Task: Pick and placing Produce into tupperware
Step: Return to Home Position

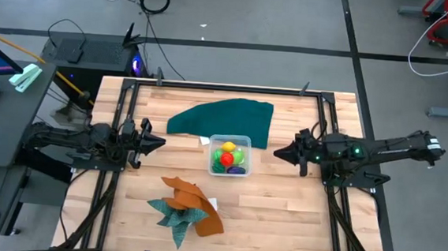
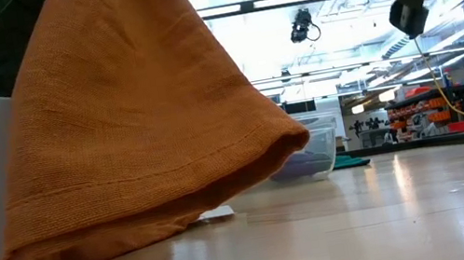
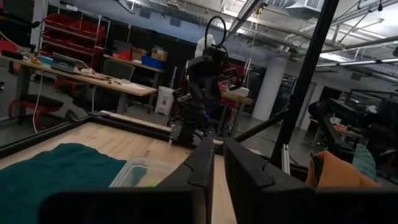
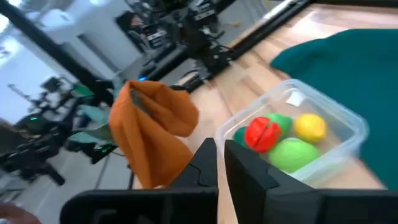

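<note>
The clear tupperware (image 1: 231, 137) stands near the table's middle. Inside it lie the toy produce: a yellow piece (image 1: 229, 147), a red one (image 1: 226, 157), a purple one and several green ones. The right wrist view shows the tub (image 4: 348, 134) with the red (image 4: 262, 134), yellow (image 4: 310, 126) and light green (image 4: 291, 154) pieces resting on its floor. My left gripper (image 1: 159, 143) is to the tub's left, shut and holding nothing. My right gripper (image 1: 277, 153) is to the tub's right, also shut and holding nothing. Both point toward the tub.
A large dark green cloth (image 1: 224, 118) lies just behind the tub. A crumpled orange cloth and a potted plant sit toward the near edge, and the orange cloth (image 2: 136, 118) fills much of the low view. Black frame rails (image 1: 122, 118) run along the table's sides.
</note>
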